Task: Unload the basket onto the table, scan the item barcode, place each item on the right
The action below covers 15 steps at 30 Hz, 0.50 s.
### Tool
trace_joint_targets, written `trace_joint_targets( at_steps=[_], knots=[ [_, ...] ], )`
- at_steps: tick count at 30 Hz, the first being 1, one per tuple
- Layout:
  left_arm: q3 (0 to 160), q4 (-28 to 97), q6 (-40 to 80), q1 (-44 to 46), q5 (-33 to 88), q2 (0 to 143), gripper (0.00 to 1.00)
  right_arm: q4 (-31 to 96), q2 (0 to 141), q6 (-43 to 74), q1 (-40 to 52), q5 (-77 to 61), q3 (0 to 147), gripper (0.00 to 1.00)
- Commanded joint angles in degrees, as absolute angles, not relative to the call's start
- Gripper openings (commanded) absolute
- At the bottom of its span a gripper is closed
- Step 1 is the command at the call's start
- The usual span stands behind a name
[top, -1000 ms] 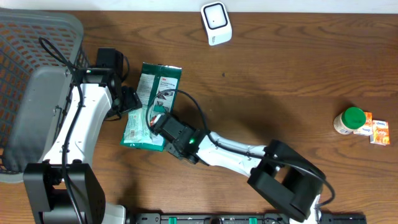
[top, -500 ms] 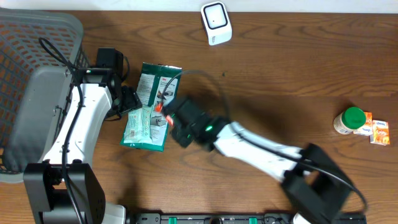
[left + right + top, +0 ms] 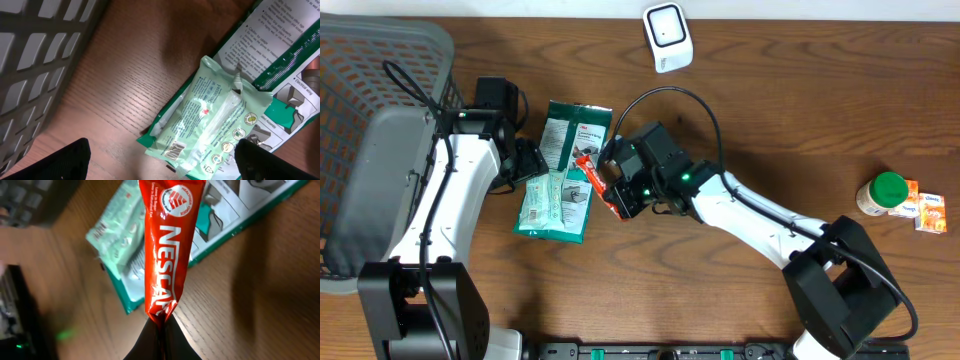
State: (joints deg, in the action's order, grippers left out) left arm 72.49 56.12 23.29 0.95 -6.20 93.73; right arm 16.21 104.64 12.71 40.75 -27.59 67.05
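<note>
Right gripper (image 3: 159, 330) clenched on a red Nescafé stick sachet (image 3: 167, 250)
The sachet is long, narrow and glossy, with white letters, held by one end just right of the green wipes pack (image 3: 553, 205). The left gripper (image 3: 527, 162) is released at the pack's left edge.

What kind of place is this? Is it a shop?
Probably a practice checkout, like in a shop, set up on a wooden table. There is a white scanner, a grey basket, and small groceries like a red coffee sachet and a wipes pack.
</note>
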Motion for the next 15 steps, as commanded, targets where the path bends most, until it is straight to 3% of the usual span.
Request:
trace_joint_targets(
  at_steps=[1, 15],
  knots=[
    [73.2, 56.2, 23.2, 0.7, -6.7, 92.6, 0.93, 15.6, 105.0, 15.2, 40.2, -30.3, 67.0, 0.01],
    [73.2, 56.2, 23.2, 0.7, -6.7, 92.6, 0.93, 5.1, 114.7, 19.3, 41.0, -42.4, 66.9, 0.01]
  ],
)
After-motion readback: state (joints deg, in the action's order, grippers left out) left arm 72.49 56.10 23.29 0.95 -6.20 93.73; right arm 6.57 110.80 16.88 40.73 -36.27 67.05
